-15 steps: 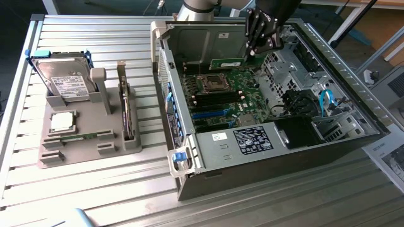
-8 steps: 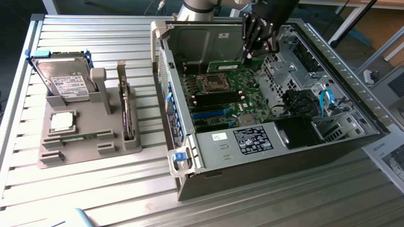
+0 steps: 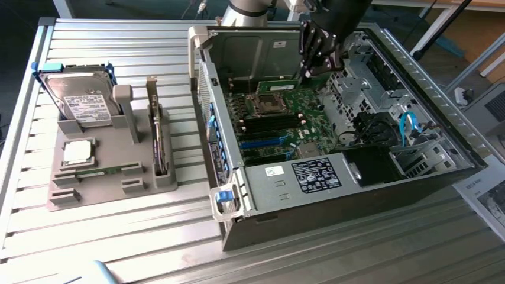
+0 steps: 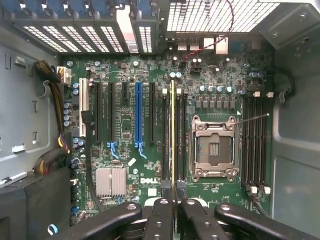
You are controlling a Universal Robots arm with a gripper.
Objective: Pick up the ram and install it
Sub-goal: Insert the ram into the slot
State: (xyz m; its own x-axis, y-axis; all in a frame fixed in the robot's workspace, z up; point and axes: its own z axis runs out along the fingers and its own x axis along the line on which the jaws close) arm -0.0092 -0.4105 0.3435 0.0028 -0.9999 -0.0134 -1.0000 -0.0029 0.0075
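The ram is a thin green stick held inside the open computer case, above the motherboard. My gripper is shut on one end of it. The wrist view looks down the ram edge-on, so it appears as a thin yellowish line running between my gripper and the board. It lines up with the dark memory slots beside the empty processor socket. Whether it touches a slot I cannot tell. Black fingers press it from both sides.
At the exterior view's left, a grey holder carries a hard drive, a square silver processor chip and an upright card. Case walls, a blue cable and a wire bundle surround the motherboard.
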